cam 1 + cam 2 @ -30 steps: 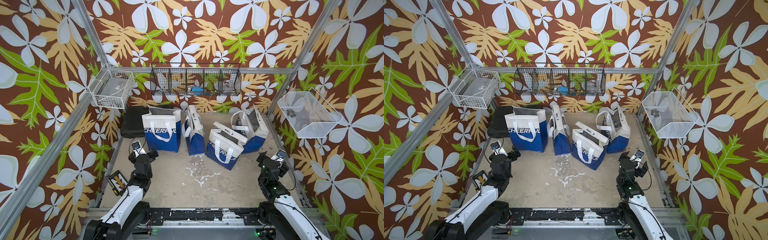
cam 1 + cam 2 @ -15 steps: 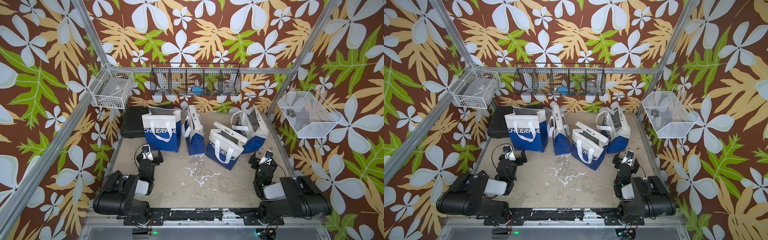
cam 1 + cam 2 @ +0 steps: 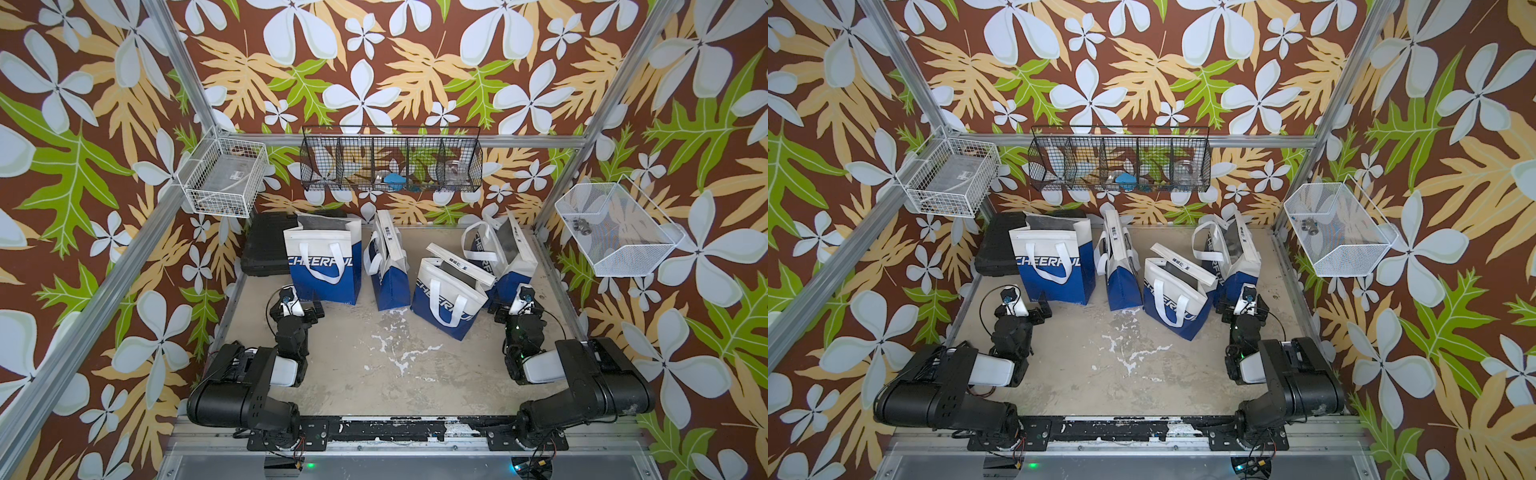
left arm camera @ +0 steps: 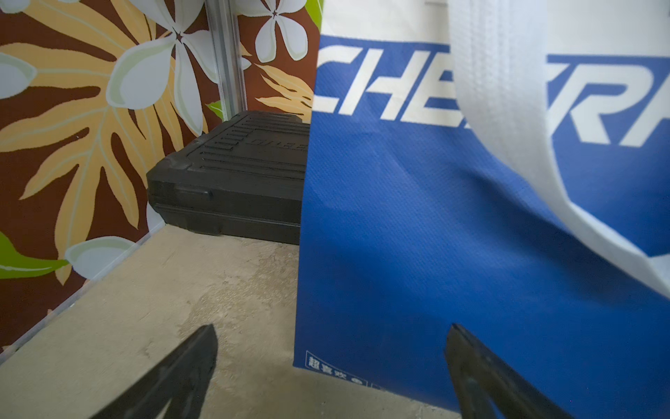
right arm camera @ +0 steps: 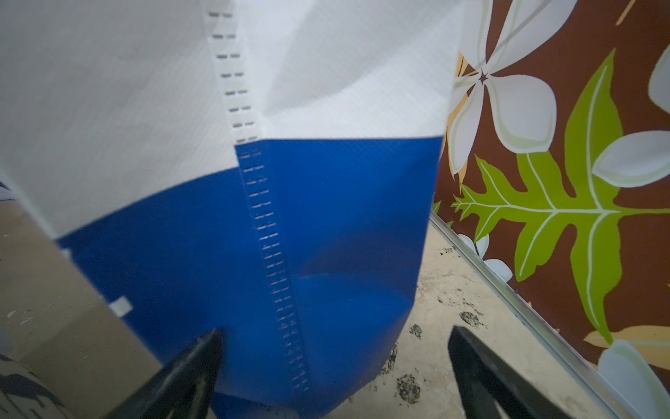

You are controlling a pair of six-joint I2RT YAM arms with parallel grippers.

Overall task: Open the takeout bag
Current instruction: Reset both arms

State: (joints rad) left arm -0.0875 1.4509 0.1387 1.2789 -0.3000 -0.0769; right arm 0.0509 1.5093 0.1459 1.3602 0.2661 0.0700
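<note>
Four blue-and-white CHEERFUL takeout bags stand in a loose row toward the back of the worn table. The leftmost bag is upright with its mouth gaping and silver lining showing, just in front of a black hard case; beside it the narrow bag stands pressed nearly flat; the third bag sits tilted, a white flap raised over its mouth; the rear right bag leans close behind it, its lining showing too. Nothing marks which one the task means. The left gripper sits low over the table with its jaws spread wide and holding nothing, facing the lower corner of the leftmost bag, very near it; whether it touches cannot be told. The right gripper is likewise spread wide and empty-handed, low at the base of the rear right bag, facing its stitched side seam. On the frame hang a white wire basket on the left, a black wire basket across the back and a white mesh basket on the right.
</note>
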